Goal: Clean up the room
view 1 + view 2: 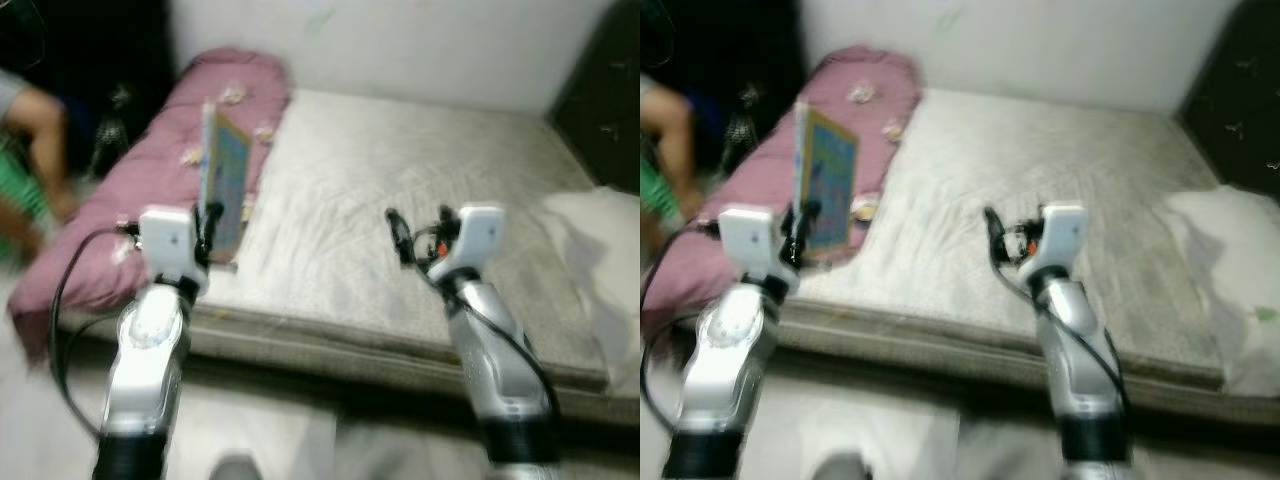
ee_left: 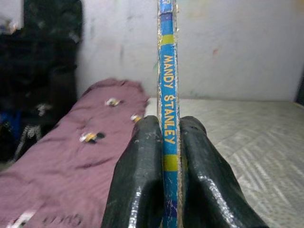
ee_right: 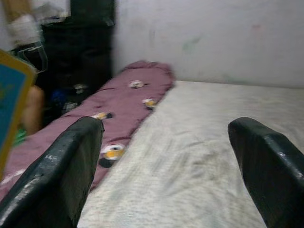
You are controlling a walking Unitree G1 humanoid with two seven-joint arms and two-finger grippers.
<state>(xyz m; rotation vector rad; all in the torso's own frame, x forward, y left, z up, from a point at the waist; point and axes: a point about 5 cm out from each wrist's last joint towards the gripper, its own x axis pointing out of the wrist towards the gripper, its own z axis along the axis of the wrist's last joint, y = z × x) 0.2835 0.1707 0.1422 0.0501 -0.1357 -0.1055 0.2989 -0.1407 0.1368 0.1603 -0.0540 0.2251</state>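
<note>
A thin blue and yellow book [image 1: 224,180] stands upright in my left gripper [image 1: 210,222], which is shut on its lower edge above the bed's front left corner. In the left wrist view the book's spine [image 2: 168,95] reads "MANDY STANLEY" and runs between the two black fingers [image 2: 140,180]. My right gripper [image 1: 418,228] is held over the front middle of the mattress [image 1: 400,180], open, nothing between its fingers [image 3: 66,166]. The book's corner [image 3: 12,104] shows in the right wrist view.
A mauve blanket [image 1: 160,170] with small printed figures lies along the bed's left side. A white pillow [image 1: 600,250] sits at the right edge. A person's arm [image 1: 45,140] is at the far left by dark furniture. White wall behind the bed.
</note>
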